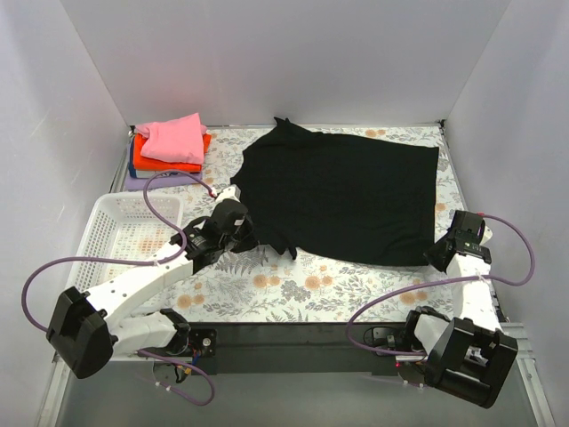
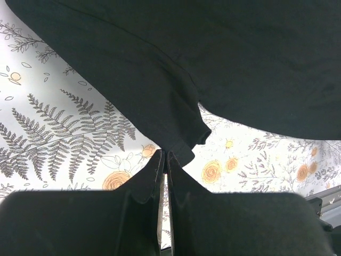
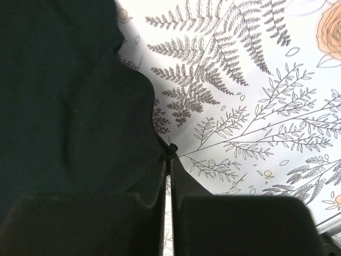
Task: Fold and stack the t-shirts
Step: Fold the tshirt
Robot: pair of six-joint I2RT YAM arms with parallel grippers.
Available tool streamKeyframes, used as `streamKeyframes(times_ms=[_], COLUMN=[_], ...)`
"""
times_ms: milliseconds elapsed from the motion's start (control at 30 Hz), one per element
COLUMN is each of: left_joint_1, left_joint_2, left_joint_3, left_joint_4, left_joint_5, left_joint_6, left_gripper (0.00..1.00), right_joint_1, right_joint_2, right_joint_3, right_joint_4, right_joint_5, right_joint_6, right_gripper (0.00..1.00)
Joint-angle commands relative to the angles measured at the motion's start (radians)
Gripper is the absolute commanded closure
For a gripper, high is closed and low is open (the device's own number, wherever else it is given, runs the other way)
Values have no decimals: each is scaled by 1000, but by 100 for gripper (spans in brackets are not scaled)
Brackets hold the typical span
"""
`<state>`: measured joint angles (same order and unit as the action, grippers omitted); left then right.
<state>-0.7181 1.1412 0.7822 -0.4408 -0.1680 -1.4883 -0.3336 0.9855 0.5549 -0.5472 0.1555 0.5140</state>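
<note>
Count of t-shirts in the top view: five. One black t-shirt (image 1: 347, 191) lay spread flat across the centre and upper right of the flower-patterned tablecloth (image 1: 293, 289). Four folded shirts formed a single stack at the upper left: the pink t-shirt (image 1: 173, 138) on top, the orange t-shirt (image 1: 178, 165) beneath it, a thin blue t-shirt (image 1: 135, 169) edge under that, and the lilac t-shirt (image 1: 147, 182) at the bottom.

Containers: one white mesh basket (image 1: 98, 209) at the left of the frame, below the stack; the cloth's pattern showed through its floor.

Grippers: two. The left gripper (image 1: 252, 233) had its jaws closed, pinching the hem of the black shirt's lower-left sleeve. The right gripper (image 1: 437, 253) had its jaws closed on the black shirt's lower-right edge.
</note>
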Motion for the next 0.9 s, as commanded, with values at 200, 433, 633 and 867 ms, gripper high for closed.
streamKeyframes(times_ms=[200,433,633,867], left_joint_1=[12,22,26,58], left_joint_2=[-44,-80,-133,-37], left_joint_3=[9,29,37,81], left_joint_4=[-21,-70,-113,-42], left_joint_5=[-13,-48,-76,-90], left_joint_6=[16,19,0,37], left_gripper=[100,100,100,100], right_joint_1=[-1,-2,-1,-1], right_joint_2=[-59,-120,-150,-108], right_joint_3=[71,132,131,195], right_joint_4=[-59,-115,-126,-63], right_joint_5=[-27,-5,-34,-53], right_joint_6=[-45,-78,-94,-155], right_gripper=[99,99,99,99])
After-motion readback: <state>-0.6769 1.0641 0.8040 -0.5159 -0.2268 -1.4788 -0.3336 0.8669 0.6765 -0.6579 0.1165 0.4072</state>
